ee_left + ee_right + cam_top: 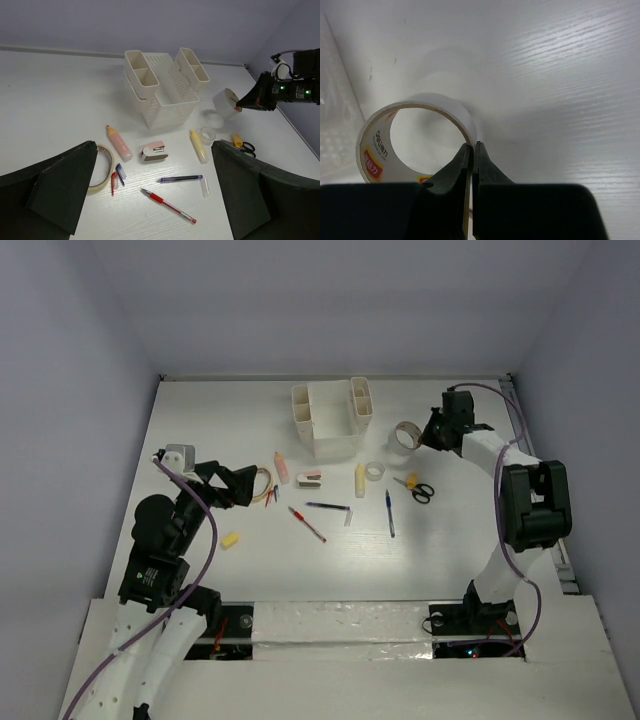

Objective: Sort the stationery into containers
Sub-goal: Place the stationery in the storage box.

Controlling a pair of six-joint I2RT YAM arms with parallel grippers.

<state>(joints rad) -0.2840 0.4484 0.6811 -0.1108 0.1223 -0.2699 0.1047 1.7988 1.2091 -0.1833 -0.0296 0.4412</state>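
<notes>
The white organizer stands at the back middle; it also shows in the left wrist view. My right gripper is shut on the wall of a large tape roll, to the right of the organizer. My left gripper is open and empty, above a beige tape ring. Between its fingers lie a red pen, a dark pen and red and blue caps.
On the table lie a pink stick, a pink stapler, a yellow stick, a clear tape roll, scissors, a blue pen and a yellow eraser. Walls close the table on three sides.
</notes>
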